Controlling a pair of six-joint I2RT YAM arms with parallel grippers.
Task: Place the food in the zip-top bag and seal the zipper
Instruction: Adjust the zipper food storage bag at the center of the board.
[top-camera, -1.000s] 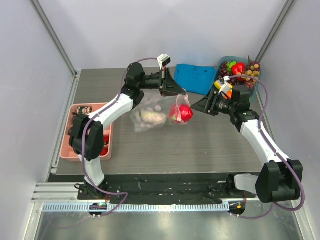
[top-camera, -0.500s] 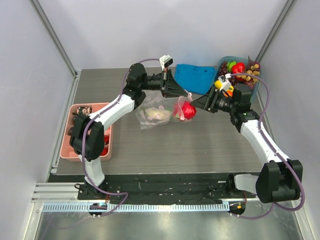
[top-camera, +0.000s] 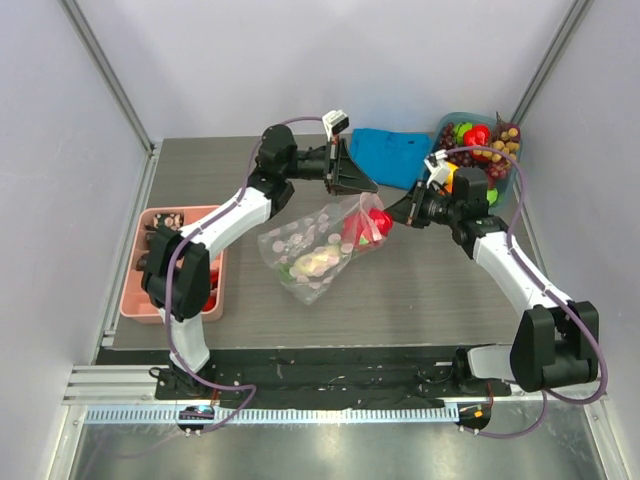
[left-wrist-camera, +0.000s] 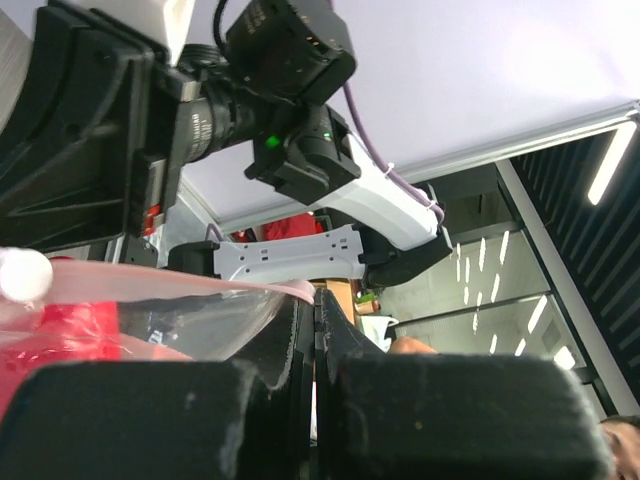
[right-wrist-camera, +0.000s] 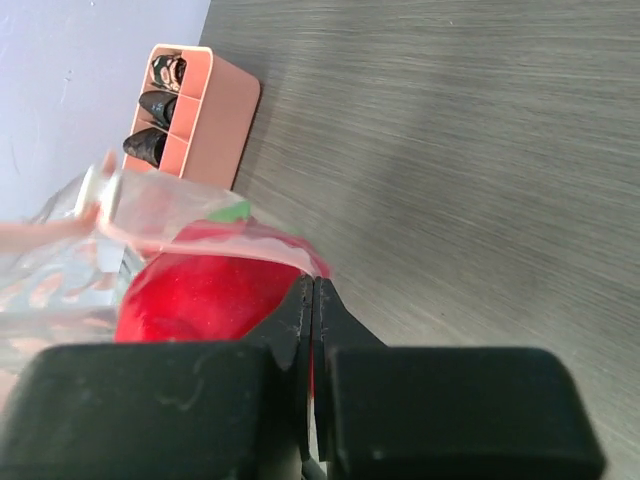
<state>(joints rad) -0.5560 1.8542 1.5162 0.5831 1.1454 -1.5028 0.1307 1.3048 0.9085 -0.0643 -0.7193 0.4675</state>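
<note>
**Q:** Where is the bag (top-camera: 315, 245)?
**A:** Over the middle of the table (top-camera: 430, 295), mouth to the right. A round fruit (top-camera: 365, 228) sits just inside the mouth.

**Q:** And around it?
**A:** The tray (top-camera: 140, 290) is at the left edge. The cloth (top-camera: 392, 155) is at the far edge, behind the bag. The bin (top-camera: 507, 182), with more food (top-camera: 478, 137) in it, is in the far right corner, right of the cloth.

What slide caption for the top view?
Left hand and right hand pinch the zip-top bag by its mouth; red food inside.
</note>
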